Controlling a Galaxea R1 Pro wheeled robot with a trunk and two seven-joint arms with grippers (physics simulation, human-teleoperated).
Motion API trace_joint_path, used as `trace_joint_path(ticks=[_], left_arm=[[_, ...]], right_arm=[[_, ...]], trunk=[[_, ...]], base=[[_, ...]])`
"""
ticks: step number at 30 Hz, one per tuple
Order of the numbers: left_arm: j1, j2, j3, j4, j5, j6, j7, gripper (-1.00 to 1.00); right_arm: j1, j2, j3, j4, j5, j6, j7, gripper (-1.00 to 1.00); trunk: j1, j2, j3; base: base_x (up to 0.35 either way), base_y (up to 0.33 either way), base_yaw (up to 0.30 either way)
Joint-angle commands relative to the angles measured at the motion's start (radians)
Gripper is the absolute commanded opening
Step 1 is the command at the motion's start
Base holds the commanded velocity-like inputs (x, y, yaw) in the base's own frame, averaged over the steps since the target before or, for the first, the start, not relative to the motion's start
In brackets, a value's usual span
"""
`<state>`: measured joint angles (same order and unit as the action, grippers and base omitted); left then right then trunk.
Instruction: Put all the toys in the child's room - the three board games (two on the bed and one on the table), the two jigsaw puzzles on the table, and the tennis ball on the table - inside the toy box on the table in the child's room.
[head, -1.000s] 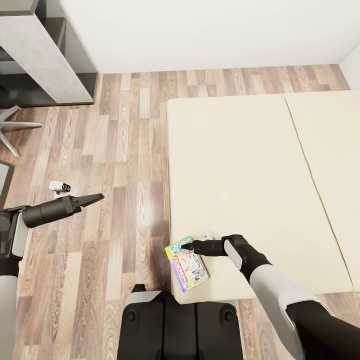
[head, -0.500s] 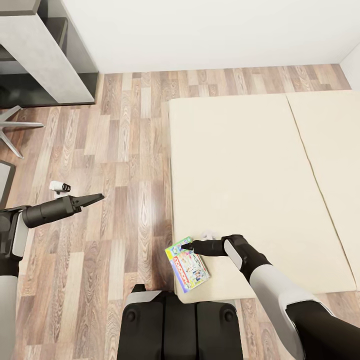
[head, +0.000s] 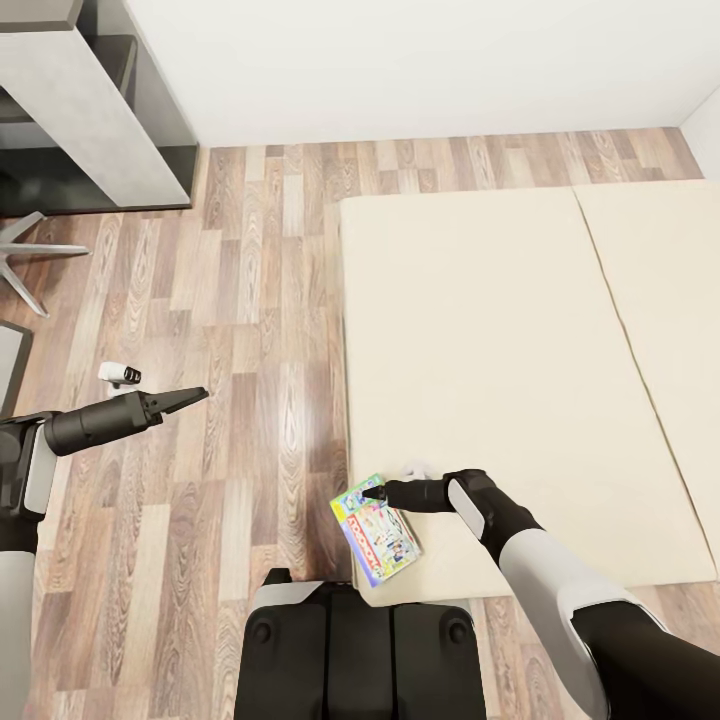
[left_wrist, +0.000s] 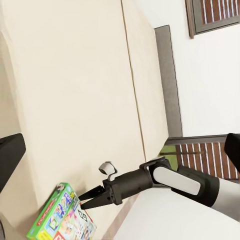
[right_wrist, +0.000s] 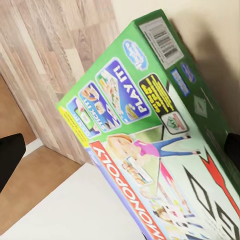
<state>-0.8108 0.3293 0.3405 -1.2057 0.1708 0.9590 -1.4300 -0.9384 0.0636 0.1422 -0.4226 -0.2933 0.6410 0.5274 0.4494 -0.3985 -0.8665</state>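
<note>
One board game (head: 375, 530), a green-edged Monopoly box, lies on the near-left corner of the cream bed (head: 500, 330) and sticks out past the edge over the floor. My right gripper (head: 370, 492) points at its upper edge. In the left wrist view its fingers stand a little apart at the right gripper's tip (left_wrist: 85, 201), touching the board game's (left_wrist: 60, 217) rim. The board game's printed lid (right_wrist: 150, 140) fills the right wrist view between the spread fingers. My left gripper (head: 200, 394) hangs open over the floor, holding nothing. The toy box, jigsaw puzzles and tennis ball are out of view.
A grey-white desk end with dark shelving (head: 80, 100) stands at the far left by the wall. A chair's star-shaped legs (head: 40, 250) lie beside it. Wood-plank floor (head: 250, 300) runs between desk and bed. My dark base (head: 360, 650) sits against the bed's near corner.
The view has crept slightly, so the bed sits a little further right in the picture. The board game and both grippers hold their places in the picture.
</note>
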Motion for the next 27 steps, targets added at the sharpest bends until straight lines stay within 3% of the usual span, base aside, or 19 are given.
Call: trace_joint_path(ticks=[1, 27], left_arm=[[0.000, 0.000, 0.000, 0.000, 0.001, 0.010, -0.003, 1.00], [0.000, 0.001, 0.001, 0.000, 0.001, 0.010, -0.003, 1.00]], right_arm=[[0.000, -0.001, 0.004, -0.001, -0.006, 0.005, -0.001, 1.00], [0.000, 0.001, 0.004, -0.001, -0.006, 0.005, -0.001, 1.00]], trunk=[[0.001, -0.002, -0.001], [0.001, -0.002, -0.001]], base=[[0.000, 0.023, 0.000], [0.000, 0.039, 0.000]])
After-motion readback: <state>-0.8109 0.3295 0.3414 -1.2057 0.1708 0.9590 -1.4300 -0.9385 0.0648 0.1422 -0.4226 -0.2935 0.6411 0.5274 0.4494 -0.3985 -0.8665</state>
